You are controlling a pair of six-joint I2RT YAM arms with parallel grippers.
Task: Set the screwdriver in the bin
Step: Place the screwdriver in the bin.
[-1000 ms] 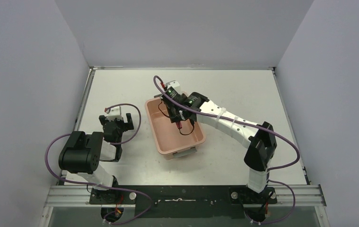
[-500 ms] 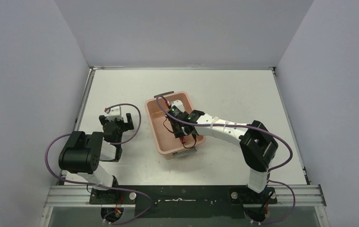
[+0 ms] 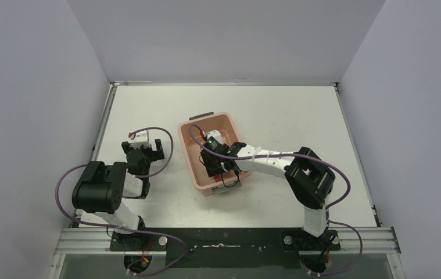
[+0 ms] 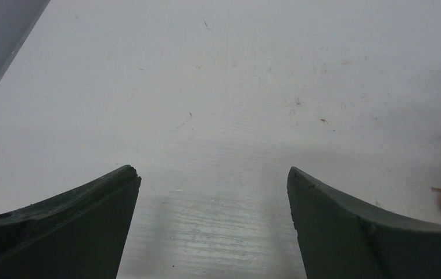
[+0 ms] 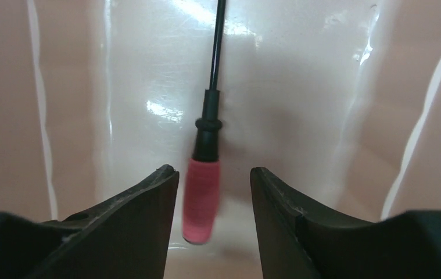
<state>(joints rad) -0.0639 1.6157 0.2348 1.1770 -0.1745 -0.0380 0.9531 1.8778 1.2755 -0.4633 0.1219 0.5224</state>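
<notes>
**A:** From above, where is the right end effector (image 3: 218, 167)?

**B:** Down inside the bin (image 3: 186, 152), toward its near end. Its arm reaches in over the right-hand wall. The bin stands on the desk (image 3: 299, 116). I cannot make out the screwdriver from here, because the end effector covers that part.

**A:** And the left end effector (image 3: 143, 146)?

**B:** Over bare desk, well apart from the bin, which lies off to its right.

**A:** What does the left wrist view show?

**B:** Its 2 fingers (image 4: 61, 232) stand wide apart with nothing between them, only desk below and ahead. A sliver of pink bin shows at the far right, beyond the right finger.

**A:** And the right wrist view?

**B:** The 2 fingers (image 5: 119, 221) there are apart too, gripping nothing. The screwdriver (image 5: 208, 131) is inside the bin. Its red handle sits in the gap between the fingertips, a little nearer the left one, with space showing on both sides. The thin black shaft runs straight ahead, away from the end effector, past the top edge. The handle is blurred, so I cannot tell whether it rests on the bin floor.
</notes>
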